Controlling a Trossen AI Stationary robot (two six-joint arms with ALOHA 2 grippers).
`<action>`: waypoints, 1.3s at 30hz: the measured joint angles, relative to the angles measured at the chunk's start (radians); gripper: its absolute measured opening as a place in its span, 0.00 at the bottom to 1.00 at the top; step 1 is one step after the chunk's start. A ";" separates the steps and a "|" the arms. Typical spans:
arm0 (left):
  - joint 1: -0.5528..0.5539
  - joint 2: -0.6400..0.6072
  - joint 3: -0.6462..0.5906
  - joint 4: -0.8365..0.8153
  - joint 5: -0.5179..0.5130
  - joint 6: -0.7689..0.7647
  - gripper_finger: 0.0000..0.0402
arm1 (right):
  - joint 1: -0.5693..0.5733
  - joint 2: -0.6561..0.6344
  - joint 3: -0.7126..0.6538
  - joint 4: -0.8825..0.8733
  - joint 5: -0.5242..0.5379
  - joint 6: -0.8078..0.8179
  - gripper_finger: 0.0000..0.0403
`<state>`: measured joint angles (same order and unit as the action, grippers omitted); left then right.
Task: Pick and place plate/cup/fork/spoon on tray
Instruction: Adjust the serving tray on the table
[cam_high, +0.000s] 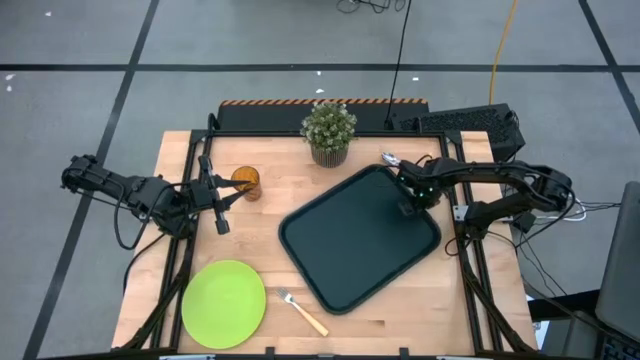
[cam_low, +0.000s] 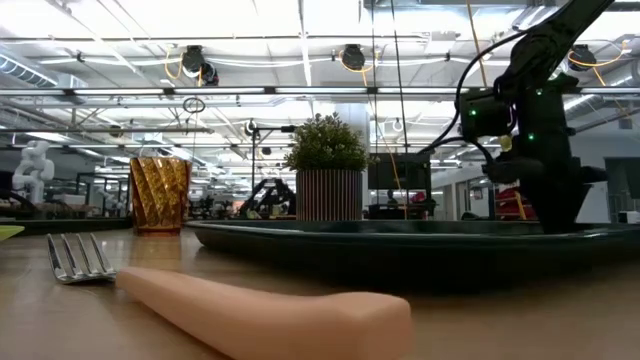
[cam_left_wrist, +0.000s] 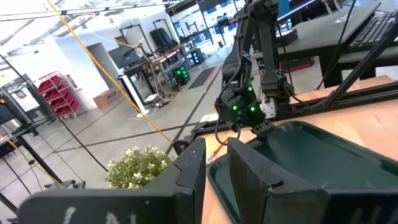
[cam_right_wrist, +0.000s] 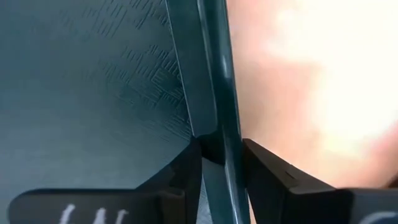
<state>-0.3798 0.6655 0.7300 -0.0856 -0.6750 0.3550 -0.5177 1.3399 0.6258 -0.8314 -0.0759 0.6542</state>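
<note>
The dark tray (cam_high: 355, 245) lies slantwise on the table's right half and also shows in the low view (cam_low: 400, 240). My right gripper (cam_high: 408, 206) is shut on its far right rim. The amber cup (cam_high: 246, 183) stands upright at the far left. My left gripper (cam_high: 228, 199) hovers beside it on the left, open by a narrow gap and empty. The lime-green plate (cam_high: 223, 304) lies flat at the near left. The fork (cam_high: 303, 313) lies flat between plate and tray. A small silver thing (cam_high: 388, 158) lies by the tray's far corner; whether it is the spoon, I cannot tell. My right gripper pinches the tray's raised rim (cam_right_wrist: 214, 124) between its two fingers, one inside the tray and one outside. The fingers come from above, pointing down, and lie across the rim. In the low view the tray sits level on the table.
A potted green plant (cam_high: 329, 133) stands at the far middle, close to the tray's far corner. A keyboard (cam_high: 468, 122) lies beyond the table's far right corner. Bare wood shows between the cup and the plate and along the near edge.
</note>
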 joint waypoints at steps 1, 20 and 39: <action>0.000 0.000 0.000 0.000 0.000 0.000 0.18 | 0.000 0.000 0.000 -0.002 -0.032 0.020 0.23; 0.000 0.000 0.000 -0.046 -0.008 0.039 0.18 | 0.167 -0.020 -0.003 -0.044 -0.190 0.475 0.23; 0.000 -0.116 0.000 -0.121 -0.113 0.080 0.18 | 0.406 -0.072 0.000 0.048 -0.091 0.867 0.23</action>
<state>-0.3800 0.5493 0.7303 -0.2062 -0.7879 0.4345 -0.1118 1.2682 0.6254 -0.7838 -0.1664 1.5216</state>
